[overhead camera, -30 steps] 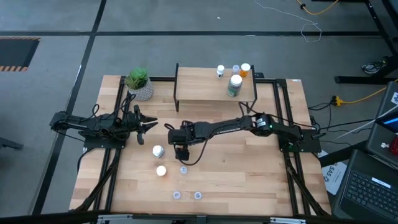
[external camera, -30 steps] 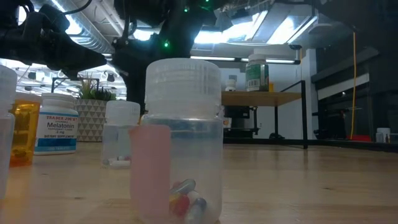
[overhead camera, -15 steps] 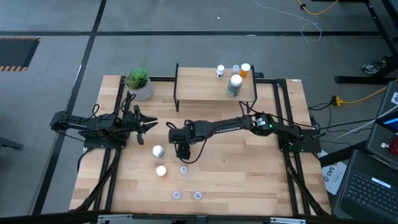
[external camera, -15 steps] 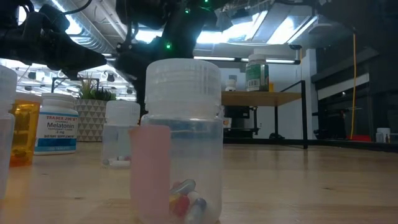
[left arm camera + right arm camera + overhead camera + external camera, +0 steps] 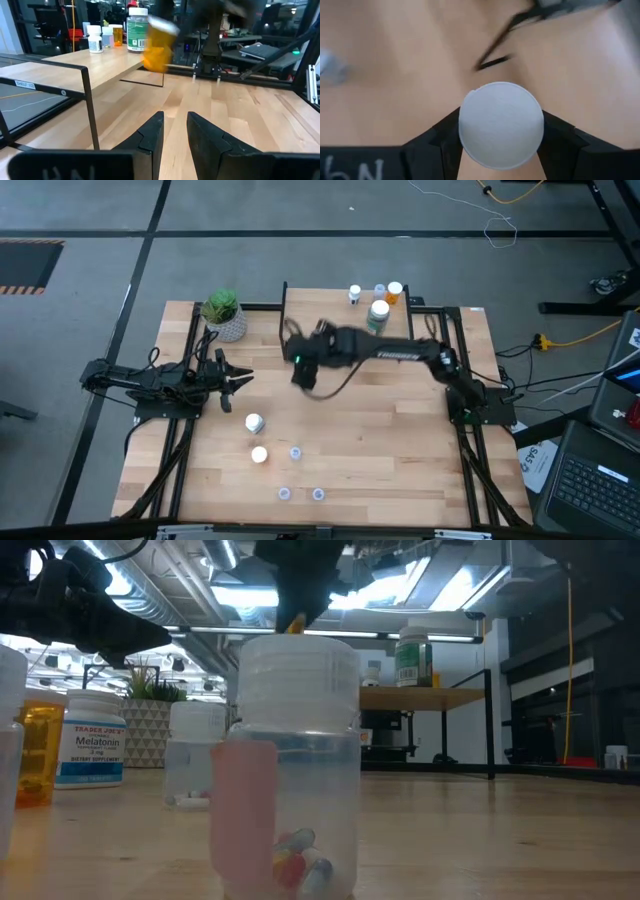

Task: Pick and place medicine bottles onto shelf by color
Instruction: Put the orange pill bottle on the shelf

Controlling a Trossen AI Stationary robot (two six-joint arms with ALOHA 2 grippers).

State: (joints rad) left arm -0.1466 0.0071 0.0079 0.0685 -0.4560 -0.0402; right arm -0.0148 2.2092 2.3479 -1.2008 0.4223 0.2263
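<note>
A green plant (image 5: 221,306) in a white patterned pot stands near the table's (image 5: 400,450) far-left corner.

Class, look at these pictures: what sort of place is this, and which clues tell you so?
Most likely a robotics lab or workshop: two robot arms mounted at a wooden table, bare ceiling ducts overhead, and a laptop with loose cables on the concrete floor beside it.

The white bottle (image 5: 90,740) reads "TRADER JOE'S Melatonin".

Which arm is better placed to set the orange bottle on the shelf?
The right. Its gripper is already clamped on the orange bottle, carried in the air beside the shelf. The left gripper holds nothing and sits at the table's left side.
</note>
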